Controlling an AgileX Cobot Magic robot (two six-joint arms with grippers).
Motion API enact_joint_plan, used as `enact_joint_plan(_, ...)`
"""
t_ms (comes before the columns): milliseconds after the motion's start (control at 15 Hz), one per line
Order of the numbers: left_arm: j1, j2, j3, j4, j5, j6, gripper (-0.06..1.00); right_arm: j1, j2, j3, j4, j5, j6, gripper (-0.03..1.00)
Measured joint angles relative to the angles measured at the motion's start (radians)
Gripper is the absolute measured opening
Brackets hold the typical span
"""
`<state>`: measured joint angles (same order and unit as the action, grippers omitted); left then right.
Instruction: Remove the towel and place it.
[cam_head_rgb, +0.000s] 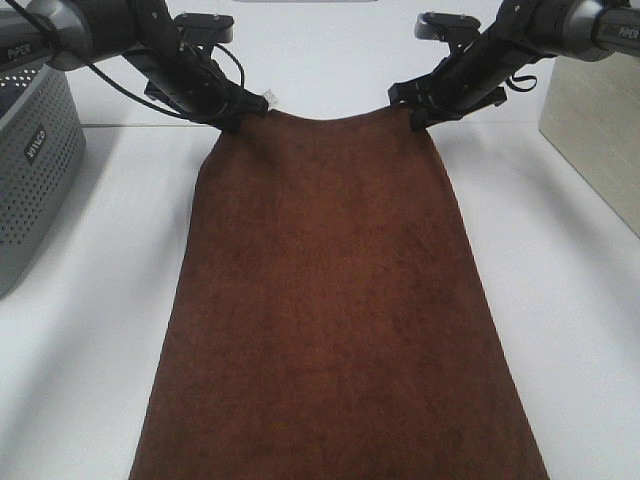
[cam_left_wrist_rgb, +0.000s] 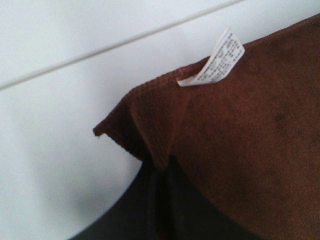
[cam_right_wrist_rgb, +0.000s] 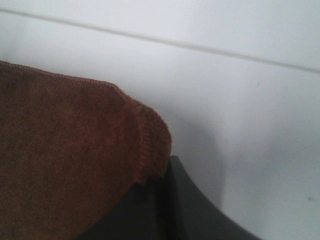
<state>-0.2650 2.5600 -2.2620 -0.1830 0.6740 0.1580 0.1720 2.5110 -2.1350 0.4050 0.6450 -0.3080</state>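
- Two arms reach in over the far part of a white bench (cam_head_rgb: 80, 330), one from each side, and each holds a far corner of the towel (cam_head_rgb: 335, 320).
- Towel: dark brown, plush, long and rectangular. It is spread out down the middle of the bench, its far end held up off the surface, running from the far part to the near edge, where it passes out of view. Its far edge sags slightly between the two held corners.
- Left pincer (cam_head_rgb: 237, 117): pressed together on the towel's far left corner. In the left wrist view the corner (cam_left_wrist_rgb: 125, 132) folds over the dark fingers (cam_left_wrist_rgb: 165, 205).
- White tag (cam_left_wrist_rgb: 216, 62): printed, standing up from the towel's far edge just beside the left-hand corner; also visible from the high camera.
- Right pincer (cam_head_rgb: 420, 115): pressed together on the far right corner. In the right wrist view the hemmed corner (cam_right_wrist_rgb: 150, 140) wraps over the dark fingers (cam_right_wrist_rgb: 170, 210).
- Bench surface: plain white, matte, bare on both sides of the towel. A thin straight seam (cam_right_wrist_rgb: 165, 42) crosses it beyond the held edge.
- Grey basket (cam_head_rgb: 30, 170): perforated plastic, standing at the left edge of the bench, apart from the towel.
- Beige box-like object (cam_head_rgb: 595, 130): at the far right edge, partly out of view; what it is cannot be told.
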Motion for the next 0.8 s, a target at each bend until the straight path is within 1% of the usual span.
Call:
enact_joint_plan(133, 0.0, 0.0, 0.0, 0.004, -0.085, 0.0, 0.0, 0.0, 0.0, -0.05, 0.001, -0.045, 0.0, 0.01)
enact_joint_plan(333, 0.0, 0.0, 0.0, 0.015, -0.183, 0.0, 0.0, 0.0, 0.0, -0.054, 0.001, -0.113, 0.0, 0.01)
enact_joint_plan(600, 0.0, 0.0, 0.0, 0.022, -0.251, 0.0, 0.0, 0.0, 0.0, -0.054, 0.001, -0.163, 0.0, 0.01)
enact_joint_plan(800, 0.0, 0.0, 0.0, 0.04, -0.258, 0.0, 0.0, 0.0, 0.007, -0.055, 0.013, -0.198, 0.0, 0.01)
